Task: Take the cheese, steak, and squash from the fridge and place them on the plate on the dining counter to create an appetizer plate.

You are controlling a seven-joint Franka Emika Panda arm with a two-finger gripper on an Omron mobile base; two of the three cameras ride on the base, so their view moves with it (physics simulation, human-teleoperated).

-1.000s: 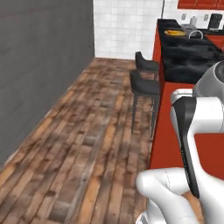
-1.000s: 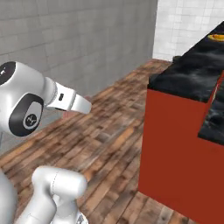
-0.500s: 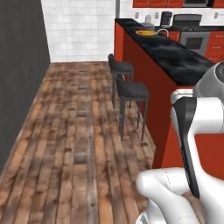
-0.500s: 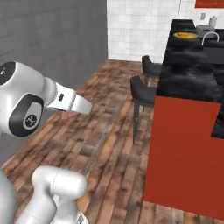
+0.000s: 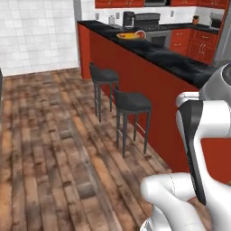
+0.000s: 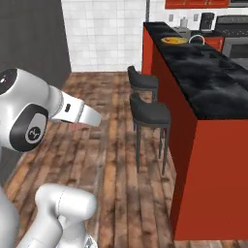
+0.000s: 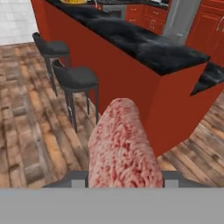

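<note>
Our gripper (image 7: 124, 183) is clamping the steak (image 7: 122, 148), the pink marbled slab sticking up between the jaws and out toward the room in the hand view. We are carrying it with the dining counter (image 5: 180, 67) ahead of us, its glossy black top running away over the red front panel, and two dark stools (image 6: 150, 114) are standing along that front.

Far down the counter, near its far end, the plate (image 5: 127, 35) is waiting; in the right base view the plate (image 6: 174, 40) is sitting close to the near-side edge. Something yellow-orange and a touch of red seem to be lying on it, but it is too small for us to name, so we cannot tell whether the cheese or the squash is already there.

By our judgement the steak is off the fridge shelf and in transit; setting it down is not yet done.

We are reading no brands, labels or writing anywhere.
</note>
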